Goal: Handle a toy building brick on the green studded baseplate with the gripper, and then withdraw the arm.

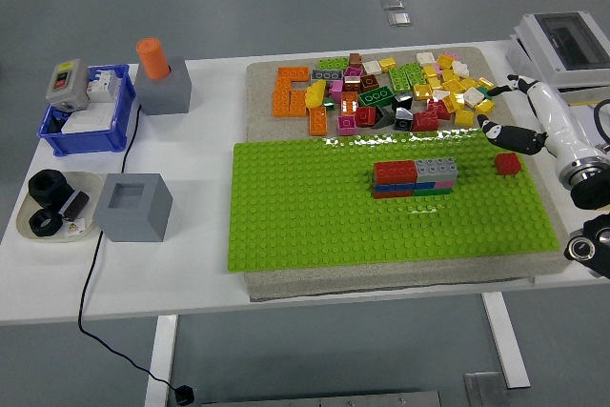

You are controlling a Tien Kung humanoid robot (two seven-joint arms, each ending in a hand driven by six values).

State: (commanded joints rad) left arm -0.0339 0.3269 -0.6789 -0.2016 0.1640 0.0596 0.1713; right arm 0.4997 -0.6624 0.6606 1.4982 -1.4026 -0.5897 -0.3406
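Robot hand (510, 111) hovers at the right edge, fingers loosely spread and empty; the stacked red-and-grey toy brick block (415, 178) sits mid-right on the green studded baseplate (305, 226), left of it.

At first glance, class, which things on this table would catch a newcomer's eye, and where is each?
The big bright green studded baseplate fills the table's middle, with a small wall of red, grey, blue and green bricks built on it right of centre. Behind it lies a jumbled heap of loose coloured bricks. At the right edge the robot's white-and-black right hand hovers empty near a lone red brick.
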